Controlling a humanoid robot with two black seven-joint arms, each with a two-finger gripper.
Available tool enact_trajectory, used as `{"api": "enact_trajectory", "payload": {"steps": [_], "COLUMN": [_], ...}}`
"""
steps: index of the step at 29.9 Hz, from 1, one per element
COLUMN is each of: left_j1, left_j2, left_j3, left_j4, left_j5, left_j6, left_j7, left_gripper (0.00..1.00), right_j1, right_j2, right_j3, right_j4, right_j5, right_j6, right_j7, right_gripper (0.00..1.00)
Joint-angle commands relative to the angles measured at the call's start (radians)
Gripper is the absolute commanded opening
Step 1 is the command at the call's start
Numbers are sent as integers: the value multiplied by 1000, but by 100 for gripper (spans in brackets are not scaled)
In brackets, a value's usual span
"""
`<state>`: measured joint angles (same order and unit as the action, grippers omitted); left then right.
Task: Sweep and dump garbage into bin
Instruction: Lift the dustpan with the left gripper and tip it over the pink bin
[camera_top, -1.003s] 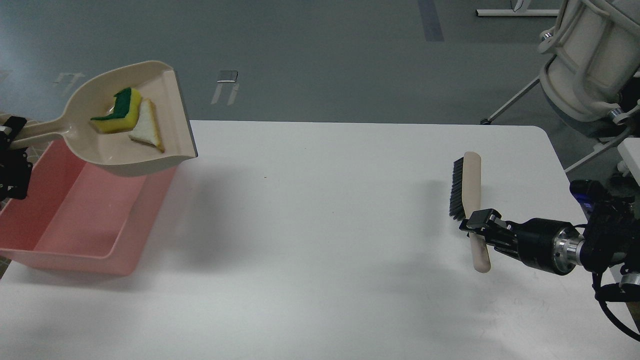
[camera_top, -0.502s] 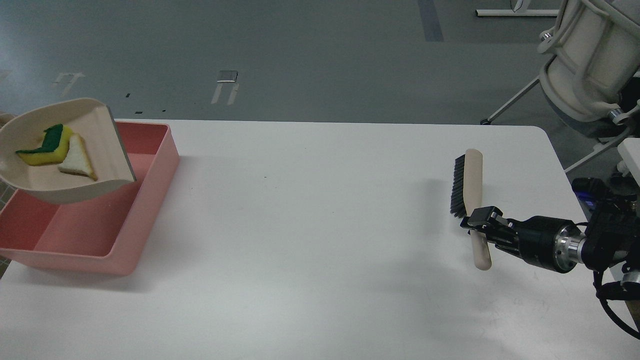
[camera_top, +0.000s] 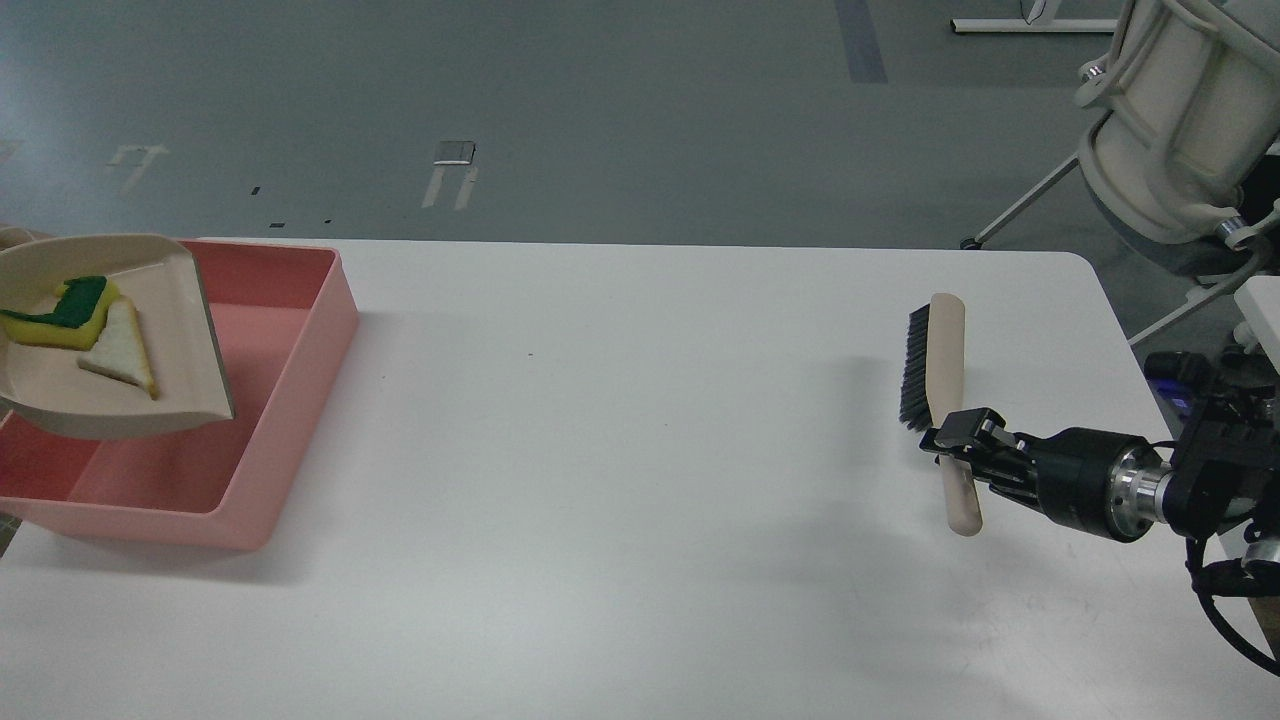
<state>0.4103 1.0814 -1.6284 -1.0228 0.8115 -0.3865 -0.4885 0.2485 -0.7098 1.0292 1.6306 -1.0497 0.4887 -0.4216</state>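
Head view: dustpan (camera_top: 100, 350) carrying 2 garbage pieces (camera_top: 85, 325) hovers over pink bin (camera_top: 290, 330) at 9 o'clock, ready for dumping; right end effector (camera_top: 950, 440) pinches brush (camera_top: 945, 400); left unseen.

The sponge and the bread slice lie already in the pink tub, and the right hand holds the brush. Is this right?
Not quite. In the head view the sponge and the bread slice lie in the dustpan, which is above the pink tub. The right hand does hold the brush.
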Motion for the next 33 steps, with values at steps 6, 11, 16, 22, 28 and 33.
{"api": "enact_trajectory", "payload": {"steps": [6,11,16,22,28,33], "left_j1": [-4,-27,-54,-56,-54,-54], "left_j2": [106,118,204,314,318,316], "left_j3": [7,5,5,7,7,9], "left_j4": [0,-5,-26,-109,-141,-143], "left_j5": [118,242,252,271,383,477], "left_j6": [12,47,52,103,120,190], "left_j7": [0,0,0,0,0,0], "left_gripper": [0,0,0,0,0,0], "right_j1": [-3,-3,-5,-5,-5,-5], "right_j2": [6,16,32,36,36,36], "right_j3": [2,12,14,15,15,17], "right_j4": [-2,-2,0,-9,-12,-17], "right_j5": [-3,-3,-3,-6,-4,-3], "right_j6": [0,0,0,0,0,0], "right_j7": [1,1,1,1,3,3], "right_gripper": [0,0,0,0,0,0]}}
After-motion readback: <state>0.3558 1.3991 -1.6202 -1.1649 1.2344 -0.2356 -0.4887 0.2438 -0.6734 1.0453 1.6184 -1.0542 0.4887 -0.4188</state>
